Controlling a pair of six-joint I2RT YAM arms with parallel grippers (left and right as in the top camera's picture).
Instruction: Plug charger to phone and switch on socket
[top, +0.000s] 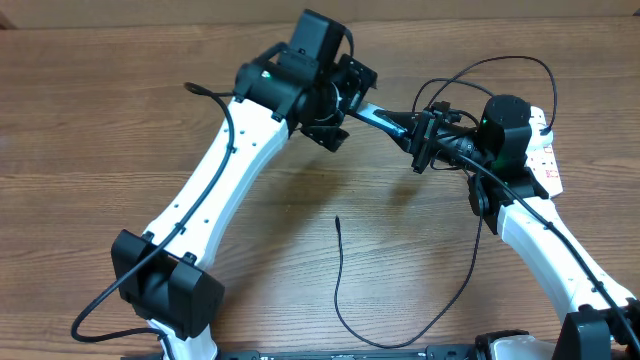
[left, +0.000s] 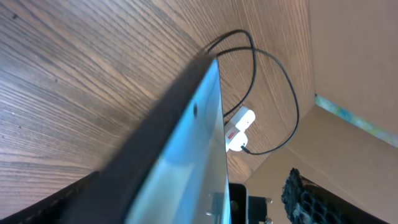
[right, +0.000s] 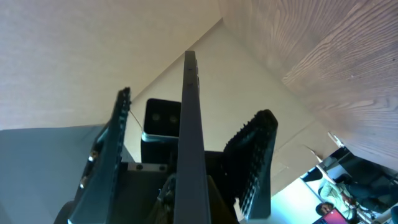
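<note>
The phone (top: 385, 118) hangs edge-up above the table between both arms; its blue screen (left: 186, 162) shows as a narrow strip in the left wrist view. My right gripper (top: 412, 130) is shut on its right end. Around the other end stands my left gripper (top: 345, 105), open; in the right wrist view its fingers (right: 258, 155) flank the phone's edge (right: 191, 124) with a gap on each side. The charger's black cable (top: 338, 280) lies loose on the table, its tip (top: 337, 220) pointing away from me. The white socket (top: 548, 165) sits far right, partly under my right arm, and the cable (left: 286, 87) runs into the socket (left: 239, 126).
A cardboard wall (left: 354, 74) closes off the table behind the socket. The charger cable loops near the front edge (top: 400, 345) and climbs beside the right arm. The left arm's base (top: 165, 290) stands at the front left.
</note>
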